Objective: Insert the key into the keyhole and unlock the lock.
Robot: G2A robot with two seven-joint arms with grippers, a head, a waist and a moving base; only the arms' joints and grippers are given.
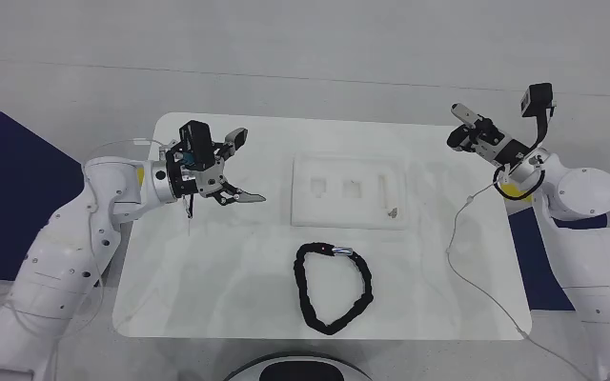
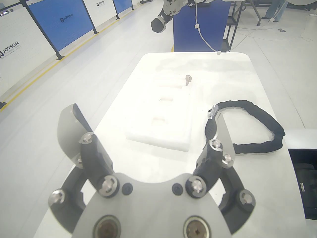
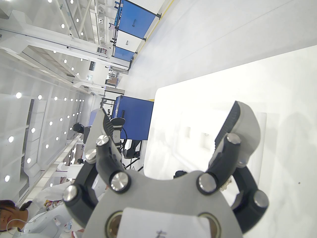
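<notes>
A small silver key lies at the right end of a white foam tray; the left wrist view shows the key standing out of the foam. A black chain lock forms a loop in front of the tray, its silver lock body at the top of the loop. My left gripper hangs open above the table's left part, apart from the tray, nothing between its fingers. My right gripper is open and empty over the table's far right corner.
The white table is bare around the chain. A thin white cable hangs from the right arm along the table's right side. The foam tray has several shallow pockets. Blue barriers stand on the floor beyond.
</notes>
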